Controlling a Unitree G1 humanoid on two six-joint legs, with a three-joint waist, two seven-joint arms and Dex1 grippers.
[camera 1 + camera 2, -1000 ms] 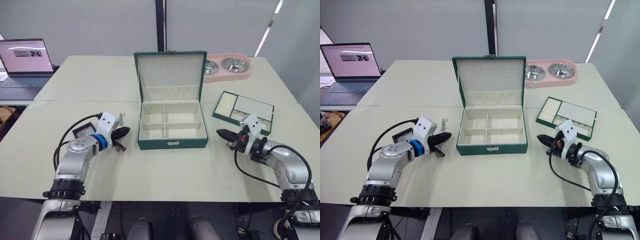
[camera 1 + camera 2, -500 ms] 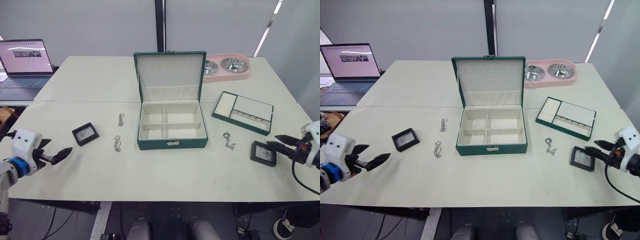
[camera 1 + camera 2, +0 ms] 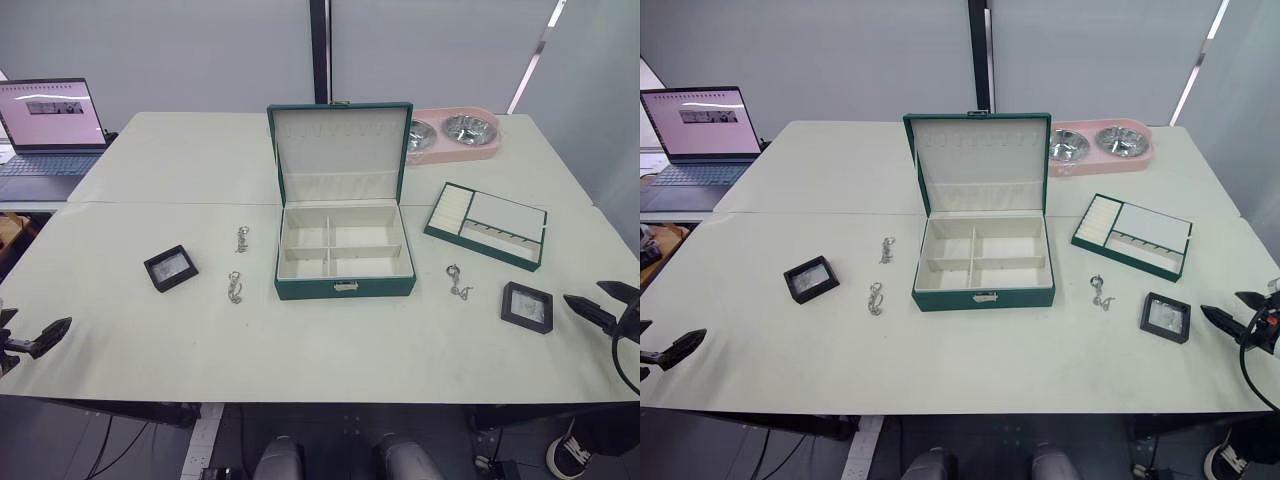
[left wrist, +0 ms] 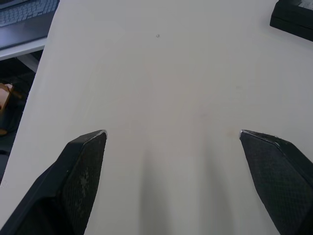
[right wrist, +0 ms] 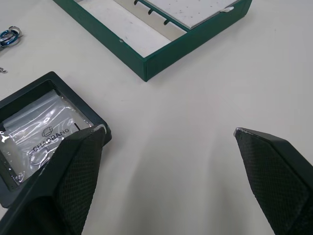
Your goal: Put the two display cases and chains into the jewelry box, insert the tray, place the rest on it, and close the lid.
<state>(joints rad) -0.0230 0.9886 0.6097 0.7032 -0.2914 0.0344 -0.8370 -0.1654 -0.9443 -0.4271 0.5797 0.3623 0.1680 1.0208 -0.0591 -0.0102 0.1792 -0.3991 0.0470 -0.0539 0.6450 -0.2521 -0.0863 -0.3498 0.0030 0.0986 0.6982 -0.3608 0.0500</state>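
My right gripper is spread and empty; one display case lies flat on the table just beside one fingertip, the tray beyond it. My left gripper is spread over bare table, the other display case well apart. The jewelry box stands open, centre.

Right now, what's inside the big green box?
Nothing. The jewelry box stands open, and its cream compartments look bare. The chains and display cases lie outside it on the table. The front wall hides a strip of floor.
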